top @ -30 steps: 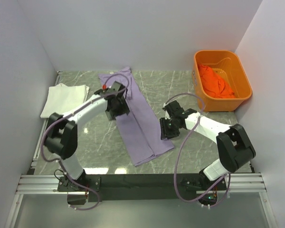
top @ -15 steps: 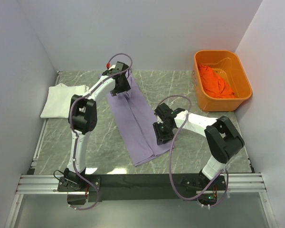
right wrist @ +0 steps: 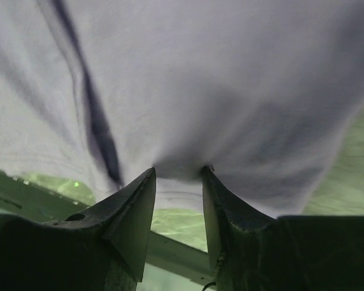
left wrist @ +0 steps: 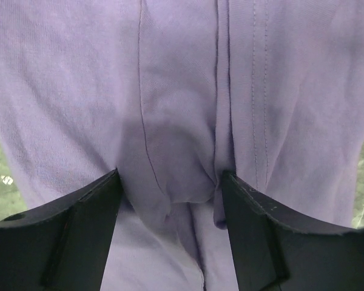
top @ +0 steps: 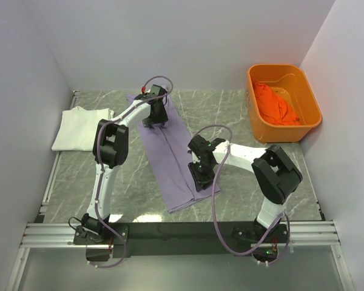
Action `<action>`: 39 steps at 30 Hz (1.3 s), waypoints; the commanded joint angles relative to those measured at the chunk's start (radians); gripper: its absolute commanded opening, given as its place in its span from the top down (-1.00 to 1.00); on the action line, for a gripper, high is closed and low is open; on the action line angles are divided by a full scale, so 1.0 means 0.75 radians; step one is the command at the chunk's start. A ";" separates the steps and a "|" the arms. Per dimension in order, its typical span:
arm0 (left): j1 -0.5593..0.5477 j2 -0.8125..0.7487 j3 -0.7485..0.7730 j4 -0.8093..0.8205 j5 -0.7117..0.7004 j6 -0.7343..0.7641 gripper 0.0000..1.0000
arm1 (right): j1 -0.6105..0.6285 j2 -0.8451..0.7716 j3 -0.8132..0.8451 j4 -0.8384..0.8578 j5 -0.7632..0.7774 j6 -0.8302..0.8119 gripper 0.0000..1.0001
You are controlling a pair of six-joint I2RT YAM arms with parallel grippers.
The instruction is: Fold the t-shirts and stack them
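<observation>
The lavender t-shirt is lying on the table as a long narrow strip; its long axis is running diagonally from the far left towards the near centre; the left gripper is resting on the far end of the strip, and the right gripper is sitting at the strip's right edge close to the near end; each arm is therefore nearer to one end

In the left wrist view the fingers are standing spread apart and pressing down on the cloth, with a pucker between them, so nothing is grasped yet; in the right wrist view the fingers are drawn close together and are pressing on the cloth just inside its edge

Count: three t-shirts; the white t-shirt is lying folded at the far left, well apart; the orange t-shirt is lying crumpled inside one tub at the far right; two grippers are working

Judgement: the next fold is likely running end to end along the long axis
</observation>
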 commanded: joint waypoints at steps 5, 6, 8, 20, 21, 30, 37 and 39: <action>-0.012 0.135 0.076 0.099 0.174 0.085 -0.42 | 0.110 0.057 0.097 -0.062 -0.095 0.012 0.13; -0.016 0.145 0.094 0.112 0.200 0.094 -0.43 | 0.120 0.066 0.105 -0.062 -0.100 0.014 0.13; -0.024 0.178 0.147 0.120 0.221 0.118 -0.44 | 0.132 0.084 0.125 -0.070 -0.110 0.018 0.13; -0.074 0.139 0.129 0.120 0.240 0.145 -0.55 | 0.208 0.107 0.201 -0.092 -0.077 0.045 0.10; -0.065 0.119 0.119 0.120 0.225 0.112 -0.57 | 0.210 0.090 0.205 -0.090 -0.057 0.051 0.10; -0.035 -0.431 -0.155 0.043 -0.057 -0.057 -0.73 | 0.157 -0.196 0.164 -0.045 0.244 0.198 -0.21; -0.135 -0.975 -0.849 -0.052 0.008 -0.172 -0.69 | 0.032 -0.341 -0.075 0.010 0.250 0.249 -0.20; -0.198 -1.124 -1.056 -0.062 0.024 -0.225 -0.69 | 0.005 -0.376 -0.132 0.032 0.230 0.262 -0.20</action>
